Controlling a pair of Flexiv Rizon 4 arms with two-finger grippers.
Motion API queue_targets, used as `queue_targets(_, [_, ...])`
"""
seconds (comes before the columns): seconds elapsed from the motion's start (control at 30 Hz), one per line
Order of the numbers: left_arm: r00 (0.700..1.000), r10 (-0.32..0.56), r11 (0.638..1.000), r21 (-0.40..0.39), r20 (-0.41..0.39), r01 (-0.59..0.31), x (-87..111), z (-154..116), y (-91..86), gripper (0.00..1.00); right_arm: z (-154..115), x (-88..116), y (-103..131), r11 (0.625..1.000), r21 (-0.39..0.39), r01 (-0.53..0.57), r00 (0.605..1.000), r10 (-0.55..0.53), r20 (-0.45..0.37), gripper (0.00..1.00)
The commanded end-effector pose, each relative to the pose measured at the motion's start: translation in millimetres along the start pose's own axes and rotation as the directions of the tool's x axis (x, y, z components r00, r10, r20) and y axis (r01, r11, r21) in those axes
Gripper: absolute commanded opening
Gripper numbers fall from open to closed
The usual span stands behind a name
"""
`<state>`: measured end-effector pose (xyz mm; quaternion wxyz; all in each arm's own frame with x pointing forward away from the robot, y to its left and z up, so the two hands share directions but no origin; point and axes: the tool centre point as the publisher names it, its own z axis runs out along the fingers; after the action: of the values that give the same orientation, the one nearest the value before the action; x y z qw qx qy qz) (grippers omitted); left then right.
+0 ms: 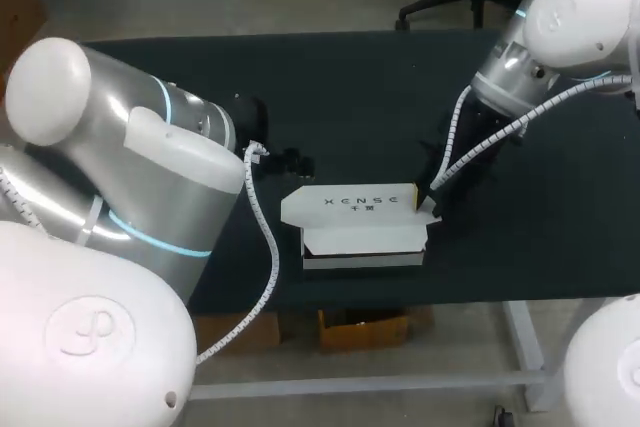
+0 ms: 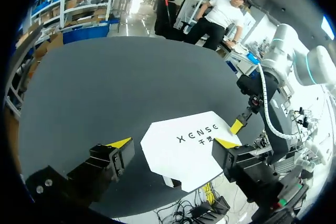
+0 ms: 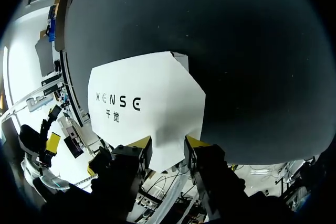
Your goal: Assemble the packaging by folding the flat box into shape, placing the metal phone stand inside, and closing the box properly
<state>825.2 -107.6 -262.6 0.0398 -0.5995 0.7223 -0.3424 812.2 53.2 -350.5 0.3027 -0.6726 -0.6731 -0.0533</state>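
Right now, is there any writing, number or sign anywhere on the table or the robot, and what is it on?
White box, top panel: one line of dark capital letters, a brand mark, which I do not spell out.
Below it: two smaller characters, too small to read surely.
Left arm's casing: an embossed swirl emblem, no letters.
No numbers show.

White box (image 1: 360,209) on dark table (image 1: 330,97)

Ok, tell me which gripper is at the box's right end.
The right gripper, low against that end of the box. The left gripper sits open near its left end.
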Motion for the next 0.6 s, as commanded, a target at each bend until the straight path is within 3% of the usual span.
queue_targets(0.03, [0.997,-0.014,0.884,-0.466,0.077,0.049,5.7,0,-6.1,1.00,1,-1,-9,0.999,-0.041,0.001,1.000,-0.001,0.005,0.38])
queue_targets(0.23, [0.994,-0.055,0.842,-0.531,0.099,0.100,5.0,3,-6.0,1.00,5,-1,-9,0.998,-0.058,0.016,1.000,-0.015,0.005,0.38])
queue_targets(0.47, [0.979,-0.078,0.777,-0.604,0.190,0.179,5.9,15,-7.3,1.00,5,1,-11,0.996,-0.088,0.031,1.000,-0.031,0.006,0.39])
queue_targets(0.6, [0.970,-0.012,0.750,-0.640,0.241,0.168,6.6,23,-7.2,1.00,8,0,-12,0.995,-0.095,0.031,0.999,-0.030,0.009,0.40])
